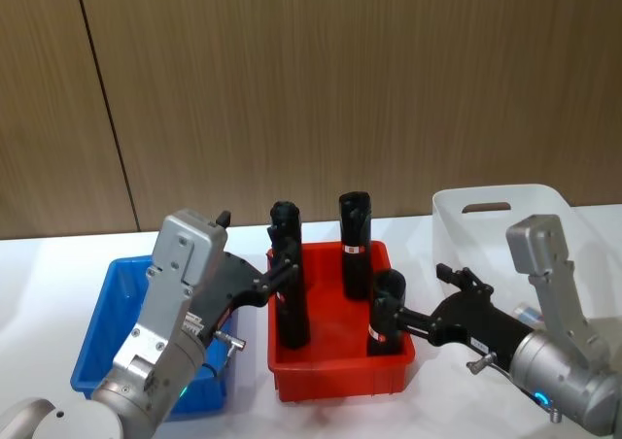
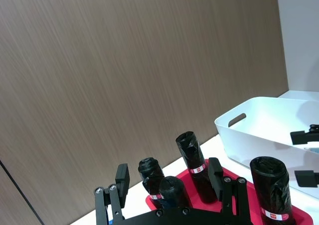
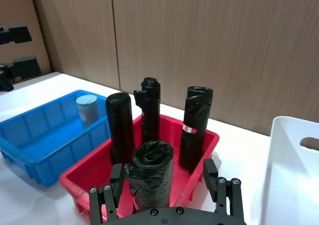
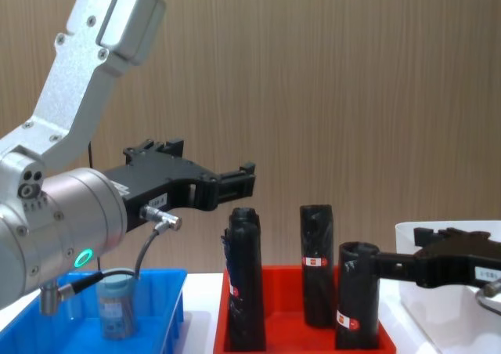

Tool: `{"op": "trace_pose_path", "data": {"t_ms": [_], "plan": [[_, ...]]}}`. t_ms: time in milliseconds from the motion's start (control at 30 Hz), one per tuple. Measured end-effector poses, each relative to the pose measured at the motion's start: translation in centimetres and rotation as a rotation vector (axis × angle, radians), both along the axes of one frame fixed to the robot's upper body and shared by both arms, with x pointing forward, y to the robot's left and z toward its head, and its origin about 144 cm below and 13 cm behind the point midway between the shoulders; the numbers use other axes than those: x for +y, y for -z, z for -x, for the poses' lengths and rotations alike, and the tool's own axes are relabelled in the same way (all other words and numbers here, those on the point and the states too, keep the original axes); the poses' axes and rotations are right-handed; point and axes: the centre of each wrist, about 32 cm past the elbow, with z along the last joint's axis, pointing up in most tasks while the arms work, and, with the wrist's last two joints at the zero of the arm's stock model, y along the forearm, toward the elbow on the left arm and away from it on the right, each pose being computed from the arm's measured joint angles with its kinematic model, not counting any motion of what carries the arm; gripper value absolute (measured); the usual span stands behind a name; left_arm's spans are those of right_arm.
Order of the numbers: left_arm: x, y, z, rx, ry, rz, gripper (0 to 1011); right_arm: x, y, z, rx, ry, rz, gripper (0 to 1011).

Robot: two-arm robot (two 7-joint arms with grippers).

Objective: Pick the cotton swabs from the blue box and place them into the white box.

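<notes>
Chest view: one clear cylindrical jar of cotton swabs with a pale blue-grey round lid (image 4: pixel 116 307), upright in the bright blue open-topped plastic bin (image 4: pixel 168 303). Left gripper (image 4: pixel 235 183) raised, above the bin's right edge and the neighbouring red plastic tray (image 4: pixel 301 279), fingers apart, clasping nothing. Right gripper (image 4: pixel 391 266) low on the right, fingers spread, empty, close against a tall black roll with a red-white label (image 4: pixel 356 307) in the red tray. Same jar (image 3: pixel 87 109) seen from the right wrist, against the blue bin's far wall. White open-topped plastic bin with an oval slot handle (image 1: pixel 486 211) on the table, right of the red tray, behind the right arm.
</notes>
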Motion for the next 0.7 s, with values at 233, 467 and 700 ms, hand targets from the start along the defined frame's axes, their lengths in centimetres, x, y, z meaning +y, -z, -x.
{"op": "trace_pose_path", "data": {"t_ms": [233,467,700], "plan": [[0.0,0.0,0.0,0.0,0.0,0.0,1000,0.1,0.1,-0.9,0.01,-0.042,0.004,1002],[0.0,0.0,0.0,0.0,0.0,0.0,1000,0.3,0.0,-1.7,0.017,-0.079,0.009,1002],[0.0,0.0,0.0,0.0,0.0,0.0,1000,0.6,0.0,-2.6,0.03,-0.091,0.015,1002]]}}
